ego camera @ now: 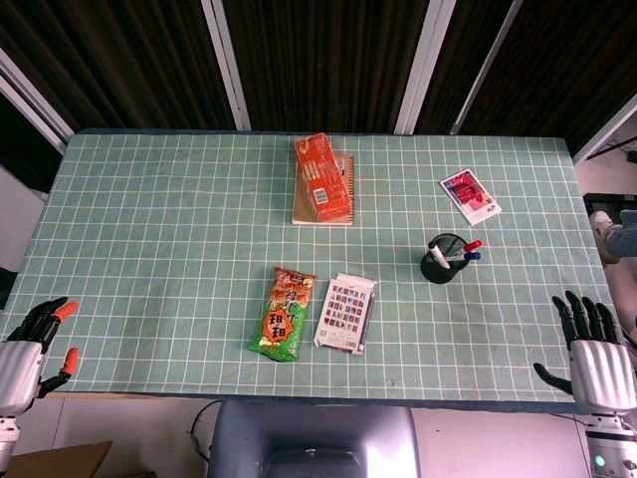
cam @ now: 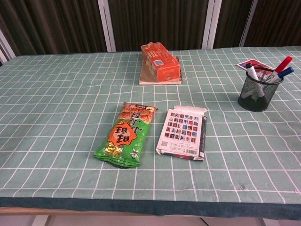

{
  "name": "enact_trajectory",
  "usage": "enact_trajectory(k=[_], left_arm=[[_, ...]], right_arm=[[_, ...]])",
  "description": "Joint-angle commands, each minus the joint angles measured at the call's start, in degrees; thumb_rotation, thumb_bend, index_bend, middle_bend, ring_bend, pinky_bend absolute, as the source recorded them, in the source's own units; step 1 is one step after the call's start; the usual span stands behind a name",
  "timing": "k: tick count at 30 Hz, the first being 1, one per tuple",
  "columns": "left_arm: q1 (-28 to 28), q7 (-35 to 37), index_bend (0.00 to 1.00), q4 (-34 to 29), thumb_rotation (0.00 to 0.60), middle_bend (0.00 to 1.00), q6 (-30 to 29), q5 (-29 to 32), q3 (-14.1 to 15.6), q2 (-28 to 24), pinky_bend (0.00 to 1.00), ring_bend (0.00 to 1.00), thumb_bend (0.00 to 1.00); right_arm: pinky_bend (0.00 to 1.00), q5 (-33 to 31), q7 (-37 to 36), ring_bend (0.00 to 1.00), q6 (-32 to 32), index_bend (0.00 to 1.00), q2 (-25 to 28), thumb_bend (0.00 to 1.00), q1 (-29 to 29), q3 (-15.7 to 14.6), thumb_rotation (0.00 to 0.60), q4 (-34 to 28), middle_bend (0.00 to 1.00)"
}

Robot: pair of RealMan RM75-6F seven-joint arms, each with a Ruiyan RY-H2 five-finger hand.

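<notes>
Resting at the table's near corners, left hand (ego camera: pixel 30 344) and right hand (ego camera: pixel 595 351) were spread, holding nothing; snack bag (ego camera: pixel 284 313) and card box (ego camera: pixel 345 312) lay between, close together.

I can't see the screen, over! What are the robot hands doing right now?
Left hand and right hand open, holding nothing, at table's near corners. Snack bag and card box untouched between them. Nothing in between.

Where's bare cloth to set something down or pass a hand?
Bare cloth spans the whole left side, left of the snack bag and orange box, and the right front below the pen cup. It is tightest between the snack bag and card box.
</notes>
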State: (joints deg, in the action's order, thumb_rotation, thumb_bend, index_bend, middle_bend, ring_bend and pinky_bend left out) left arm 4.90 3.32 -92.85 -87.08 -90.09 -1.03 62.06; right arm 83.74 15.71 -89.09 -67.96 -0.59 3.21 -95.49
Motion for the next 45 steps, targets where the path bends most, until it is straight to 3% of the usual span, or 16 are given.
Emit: enact_trajectory(k=[1,11,19,22,28,32,37,41,45], left_arm=[[0.0,0.0,0.16,-0.1,0.600,0.10,0.1,-0.1,0.1,-0.1,0.36,0.10,0.46],[-0.1,0.1,0.16,-0.5,0.600,0.11,0.0,-0.4,0.4,-0.5,0.36,0.12,0.46],[0.1,0.6,0.17,-0.4,0.600,0.11,0.3,-0.4,0.4,-0.7,0.36,0.12,0.46],[-0.1,0.5,0.17,-0.4,0.600,0.11,0.0,-0.8,0.5,-0.7,0.36,0.12,0.46],[-0.2,0.7,0.17,-0.6,0.600,0.12,0.2,-0.1,0.5,-0.9,0.37,0.12,0.46],[-0.2,0.9,0.17,-0.6,0.600,0.12,0.3,0.0,0.5,-1.1,0.37,0.12,0.46],[-0.3,1.3,0.17,-0.6,0.600,0.12,0.2,0.1,0.5,-1.2,0.37,0.12,0.46],[-0.3,1.5,0.18,-0.6,0.600,0.13,0.3,0.0,0.6,-1.3,0.37,0.12,0.46],[-0.3,1.6,0.18,-0.6,0.600,0.13,0.3,-0.2,0.6,-1.4,0.37,0.13,0.46]], right_arm=[[0.18,0.0,0.1,0.07,0.0,0.22,0.0,0.25,0.0,0.0,0.600,0.0,0.15],[0.18,0.2,-0.4,0.07,0.6,0.22,0.0,0.25,0.5,0.3,0.600,-0.2,0.15],[0.18,-0.7,5.9,0.07,3.3,0.22,-0.3,0.25,4.5,3.4,0.600,-2.1,0.15],[0.22,-0.8,10.6,0.18,4.4,0.23,-1.1,0.25,7.3,5.6,0.600,-2.3,0.21],[0.69,-3.5,15.7,0.70,8.8,0.38,-4.9,0.25,14.6,11.1,0.600,0.5,0.58],[0.86,-8.1,17.4,0.95,13.4,0.47,-7.2,0.25,18.9,13.7,0.600,2.7,0.79],[0.98,-15.2,18.6,1.00,18.1,0.53,-9.9,0.25,23.0,16.0,0.600,4.4,0.92],[1.00,-19.8,19.0,1.00,20.4,0.56,-11.9,0.27,25.4,17.0,0.600,5.5,0.98],[1.00,-23.5,20.1,1.00,21.9,0.57,-13.5,0.37,27.7,17.7,0.600,6.8,1.00]])
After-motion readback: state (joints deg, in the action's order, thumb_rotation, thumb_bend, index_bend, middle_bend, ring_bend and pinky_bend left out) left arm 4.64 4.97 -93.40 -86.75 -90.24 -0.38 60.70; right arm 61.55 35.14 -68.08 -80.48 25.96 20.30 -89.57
